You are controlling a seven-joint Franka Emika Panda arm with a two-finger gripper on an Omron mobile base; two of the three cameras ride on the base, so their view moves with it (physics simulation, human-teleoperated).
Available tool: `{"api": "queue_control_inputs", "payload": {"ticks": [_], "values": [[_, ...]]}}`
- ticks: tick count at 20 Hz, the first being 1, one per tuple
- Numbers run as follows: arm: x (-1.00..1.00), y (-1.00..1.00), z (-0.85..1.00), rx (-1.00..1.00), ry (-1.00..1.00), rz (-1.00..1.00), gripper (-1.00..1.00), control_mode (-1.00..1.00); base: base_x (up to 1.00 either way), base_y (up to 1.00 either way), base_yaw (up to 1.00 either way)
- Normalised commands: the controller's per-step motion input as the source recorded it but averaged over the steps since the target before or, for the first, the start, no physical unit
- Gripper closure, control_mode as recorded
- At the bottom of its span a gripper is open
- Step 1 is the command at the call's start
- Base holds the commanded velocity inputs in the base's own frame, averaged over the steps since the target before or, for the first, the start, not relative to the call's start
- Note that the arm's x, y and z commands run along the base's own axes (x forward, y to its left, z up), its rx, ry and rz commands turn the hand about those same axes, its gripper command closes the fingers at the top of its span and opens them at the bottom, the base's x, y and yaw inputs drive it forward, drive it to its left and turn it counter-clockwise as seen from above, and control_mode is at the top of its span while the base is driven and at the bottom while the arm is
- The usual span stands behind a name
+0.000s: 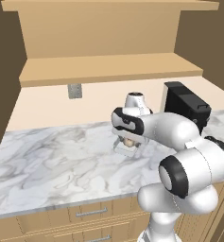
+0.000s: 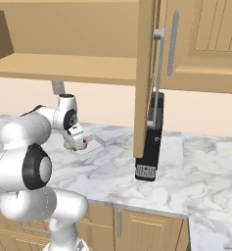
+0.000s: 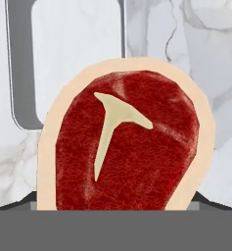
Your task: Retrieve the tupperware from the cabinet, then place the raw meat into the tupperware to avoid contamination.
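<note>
Gripper point(image 2: 77, 140) clasping the meat point(image 3: 127, 147) over the tupperware point(image 2: 90, 145); released off-centre, it could catch the rim.

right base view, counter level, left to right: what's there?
gripper with the raw meat → tupperware → open cabinet door → black coffee machine

1 raw meat point(image 3: 127, 147), 1 tupperware point(image 2: 90, 145), 1 coffee machine point(image 1: 186, 108), 1 cabinet point(image 2: 196, 44).

The raw meat point(image 3: 125, 147), red with a pale bone mark and tan fat rim, hangs over the tupperware point(image 2: 90, 145). That shallow translucent container sits on the marble counter point(image 2: 117, 171). The cabinet point(image 2: 146, 73) door stands open.
</note>
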Motion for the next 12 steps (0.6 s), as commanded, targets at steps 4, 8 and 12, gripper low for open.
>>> {"api": "queue_control_inputs", "payload": {"ticks": [4, 8, 12], "values": [[0.21, -0.04, -0.15, 0.0, 0.0, 0.0, 1.0, -1.0, 0.0, 0.0, 0.0], [0.18, -0.04, -0.14, 0.0, 0.0, 0.0, 1.0, -1.0, 0.0, 0.0, 0.0], [0.15, -0.04, -0.14, 0.0, 0.0, 0.0, 1.0, -1.0, 0.0, 0.0, 0.0]]}}
